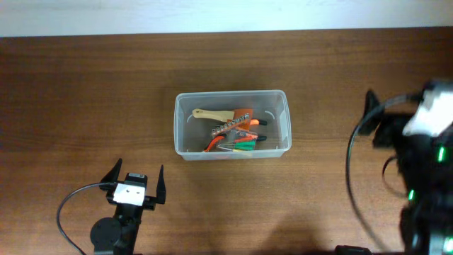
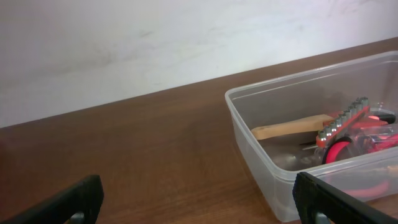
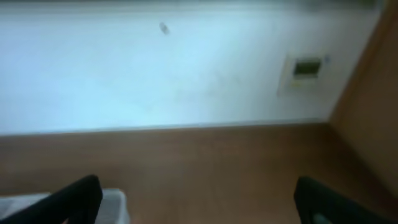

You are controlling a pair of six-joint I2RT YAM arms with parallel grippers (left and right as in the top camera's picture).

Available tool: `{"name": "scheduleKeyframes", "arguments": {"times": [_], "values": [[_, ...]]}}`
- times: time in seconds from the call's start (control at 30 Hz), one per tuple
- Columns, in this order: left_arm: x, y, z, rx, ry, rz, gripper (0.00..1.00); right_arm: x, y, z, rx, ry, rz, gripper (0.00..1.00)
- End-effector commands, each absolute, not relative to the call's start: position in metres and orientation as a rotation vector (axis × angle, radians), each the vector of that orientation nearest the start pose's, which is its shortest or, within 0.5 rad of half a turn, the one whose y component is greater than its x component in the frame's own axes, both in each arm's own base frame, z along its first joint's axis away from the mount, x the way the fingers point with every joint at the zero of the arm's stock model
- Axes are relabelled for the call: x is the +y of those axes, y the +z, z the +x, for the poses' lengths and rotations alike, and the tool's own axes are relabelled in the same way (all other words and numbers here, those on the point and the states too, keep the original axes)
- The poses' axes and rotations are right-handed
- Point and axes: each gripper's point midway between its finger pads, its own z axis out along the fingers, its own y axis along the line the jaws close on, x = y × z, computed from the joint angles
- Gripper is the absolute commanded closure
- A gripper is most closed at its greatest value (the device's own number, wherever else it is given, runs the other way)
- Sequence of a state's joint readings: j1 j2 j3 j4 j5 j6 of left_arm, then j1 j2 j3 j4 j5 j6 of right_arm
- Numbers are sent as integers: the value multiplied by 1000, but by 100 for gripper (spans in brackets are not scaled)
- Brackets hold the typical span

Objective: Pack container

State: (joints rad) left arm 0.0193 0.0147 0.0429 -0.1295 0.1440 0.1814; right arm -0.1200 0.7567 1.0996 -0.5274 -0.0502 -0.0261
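Stood with left gripper [image 1: 139, 170] and right gripper [image 3: 200, 202] spread wide and empty, both apart from the clear container [image 1: 180, 127] of hand tools [image 1: 233, 131] on the wooden table [image 1: 85, 99].

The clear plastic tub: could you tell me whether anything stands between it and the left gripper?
Nothing visible does. Only bare brown wooden table lies between the open left gripper and the large clear rectangular plastic tub, which sits ahead to its right, hand tools inside.
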Motion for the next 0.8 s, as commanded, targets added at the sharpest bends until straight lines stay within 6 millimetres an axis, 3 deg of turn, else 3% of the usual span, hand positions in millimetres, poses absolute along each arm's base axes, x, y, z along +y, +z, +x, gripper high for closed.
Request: {"name": "scheduleKeyframes", "arguments": {"times": [0.0, 0.1, 0.3, 0.77], "values": [[-17, 159, 243, 1651, 36, 222, 1, -10, 390, 257, 1643, -30, 5, 1], [-17, 159, 243, 1651, 36, 222, 1, -1, 386, 240, 1546, -9, -25, 1], [-17, 159, 243, 1651, 36, 222, 1, 3, 358, 219, 1435, -2, -37, 1], [-17, 159, 243, 1651, 36, 222, 1, 6, 304, 212, 1329, 7, -48, 1]]}}
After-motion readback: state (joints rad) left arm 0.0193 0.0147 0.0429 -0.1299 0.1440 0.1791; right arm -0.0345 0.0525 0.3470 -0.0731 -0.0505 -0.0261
